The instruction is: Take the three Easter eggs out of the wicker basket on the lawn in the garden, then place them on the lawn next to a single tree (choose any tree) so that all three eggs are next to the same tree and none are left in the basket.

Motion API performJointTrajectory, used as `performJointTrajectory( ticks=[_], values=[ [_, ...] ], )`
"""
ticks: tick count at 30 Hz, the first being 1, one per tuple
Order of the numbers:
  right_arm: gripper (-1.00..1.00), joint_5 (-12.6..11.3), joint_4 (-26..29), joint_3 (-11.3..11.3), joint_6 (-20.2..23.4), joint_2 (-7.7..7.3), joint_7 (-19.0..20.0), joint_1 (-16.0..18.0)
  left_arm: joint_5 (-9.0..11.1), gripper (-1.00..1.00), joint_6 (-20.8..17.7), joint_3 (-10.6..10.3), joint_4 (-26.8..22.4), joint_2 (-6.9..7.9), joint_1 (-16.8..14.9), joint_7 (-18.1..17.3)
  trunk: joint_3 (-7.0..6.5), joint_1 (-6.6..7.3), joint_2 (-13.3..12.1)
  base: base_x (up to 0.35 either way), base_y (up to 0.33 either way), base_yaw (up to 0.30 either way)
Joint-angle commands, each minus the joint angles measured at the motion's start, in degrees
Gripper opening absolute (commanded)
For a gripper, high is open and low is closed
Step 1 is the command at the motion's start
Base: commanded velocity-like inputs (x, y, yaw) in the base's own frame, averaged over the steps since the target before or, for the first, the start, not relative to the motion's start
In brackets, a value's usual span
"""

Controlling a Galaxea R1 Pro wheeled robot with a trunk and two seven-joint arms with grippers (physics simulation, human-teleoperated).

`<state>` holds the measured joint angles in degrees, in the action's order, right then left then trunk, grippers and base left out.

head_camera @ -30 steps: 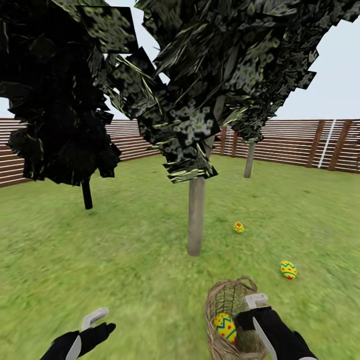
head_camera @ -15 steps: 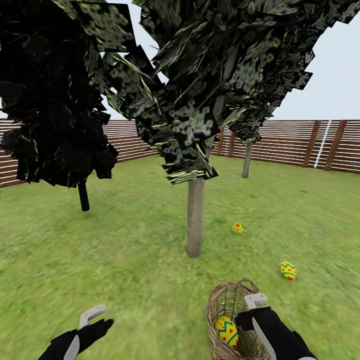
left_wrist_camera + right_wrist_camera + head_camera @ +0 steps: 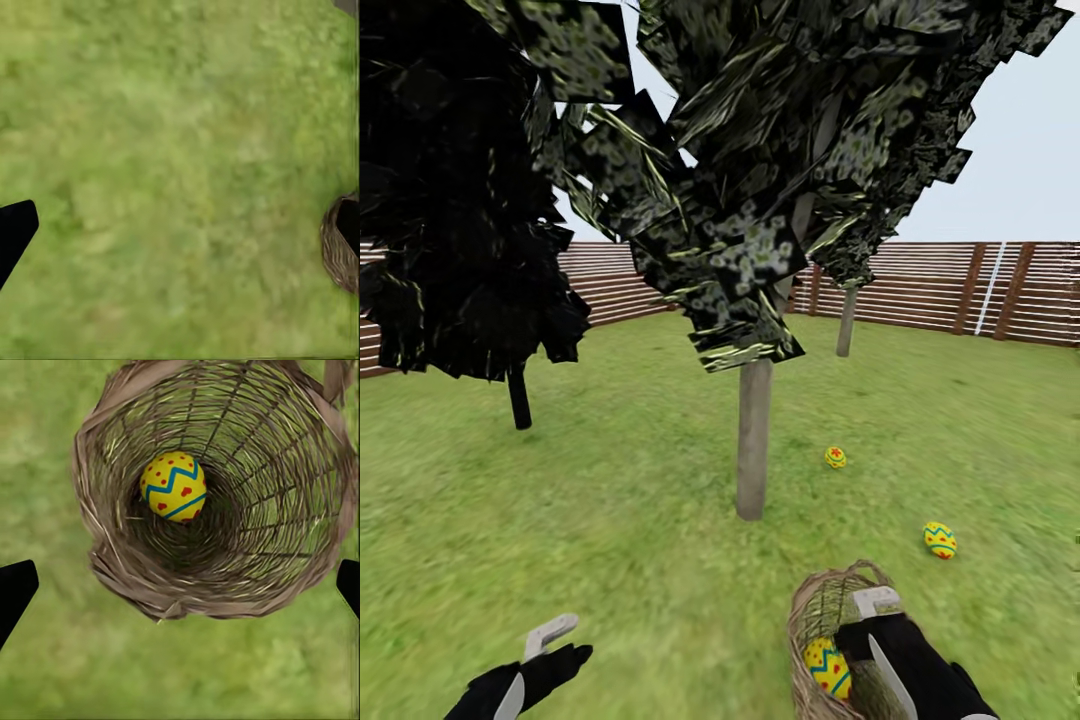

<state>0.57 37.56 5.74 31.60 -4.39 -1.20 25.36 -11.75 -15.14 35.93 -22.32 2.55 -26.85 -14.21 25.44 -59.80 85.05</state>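
Note:
The wicker basket [image 3: 822, 603] stands on the lawn [image 3: 610, 520] in front and to the right of the tree's pale trunk [image 3: 753, 440]. One yellow Easter egg [image 3: 827, 668] lies at the bottom of the basket [image 3: 225, 570], and the right wrist view shows that egg [image 3: 174, 486] clearly. Two more eggs rest on the grass to the right of the trunk, one near it [image 3: 836, 457] and one farther out [image 3: 939, 539]. My right gripper [image 3: 872, 632] hovers open over the basket's mouth, touching nothing. My left gripper [image 3: 532, 660] hangs open and empty over grass, left of the basket [image 3: 337, 251].
A near-black tree with a thin black trunk [image 3: 518, 398] stands at the left. Another pale trunk [image 3: 845, 322] rises farther back by the brown slat fence [image 3: 960, 290]. Open grass stretches around the near trunk on all sides.
The whole picture has shifted a little, so the camera has moved. Both grippers keep their poses, and the egg stays in the basket.

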Motion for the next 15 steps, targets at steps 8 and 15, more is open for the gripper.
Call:
performJointTrajectory(
  ticks=[8, 15],
  values=[
    [1.00, 0.0, 0.1, 0.3, 0.3, -0.18, -0.1, 0.0, -0.9, 1.00, -0.3, 0.5, 0.5, -0.31, 0.0, -0.5, -0.01, -0.03, 0.0, 0.249, -0.205, -0.046],
    [1.00, 0.1, 0.1, 0.5, 0.3, 0.02, -0.2, 0.0, -0.8, 1.00, -0.2, 0.5, 0.5, -0.27, 0.0, -0.5, -0.02, -0.03, 0.0, 0.279, -0.071, -0.001]
  ],
)
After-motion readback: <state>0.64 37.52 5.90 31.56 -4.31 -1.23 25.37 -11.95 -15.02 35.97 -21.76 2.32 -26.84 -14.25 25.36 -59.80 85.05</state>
